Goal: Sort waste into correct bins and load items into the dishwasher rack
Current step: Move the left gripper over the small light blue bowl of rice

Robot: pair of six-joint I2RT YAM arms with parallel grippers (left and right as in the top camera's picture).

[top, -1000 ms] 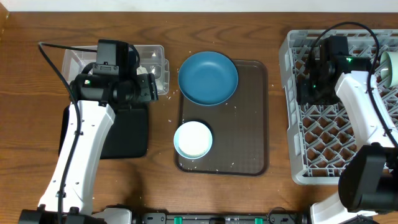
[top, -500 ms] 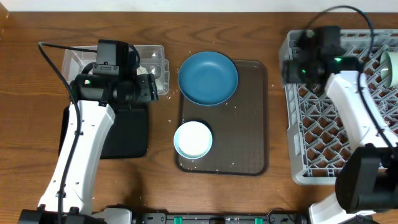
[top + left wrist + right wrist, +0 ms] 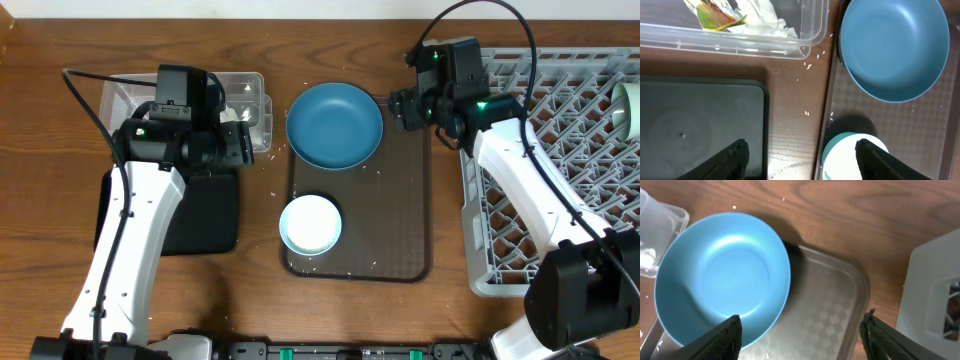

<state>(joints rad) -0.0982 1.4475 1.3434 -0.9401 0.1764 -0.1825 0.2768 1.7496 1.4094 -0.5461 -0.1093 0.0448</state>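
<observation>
Blue plate (image 3: 335,125): lies upright on the far left corner of the brown serving tray (image 3: 392,225), rim overhanging the tray's edge; interior bare in the right wrist view (image 3: 722,280).
Pale white-blue bowl (image 3: 310,223): stands on the near left part of the same tray, rim at the tray's left edge; well apart from the plate.
Clear tub (image 3: 243,92): on the bench (image 3: 420,40) left of the plate; it holds the yellow-green wrapper (image 3: 715,12) and the crumpled white tissue (image 3: 765,20), touching each other.
Black tray (image 3: 210,215): just beside the tub on its near side; partly under the left arm in the overhead view.
Rice scraps (image 3: 807,65): scattered on the bench between the tub and the serving tray; a few more grains on the serving tray.
Dishwasher rack (image 3: 590,150): at the right of the bench, just beside the serving tray; a pale rounded vessel (image 3: 628,108) sits in it at the frame edge, too cropped to identify.
Left hand (image 3: 801,147): fingers spread, nothing between them; positioned over the bench strip between the black tray and the bowl.
Right hand (image 3: 802,325): fingers spread, nothing between them; positioned over the far right part of the serving tray, between the plate and the rack.
</observation>
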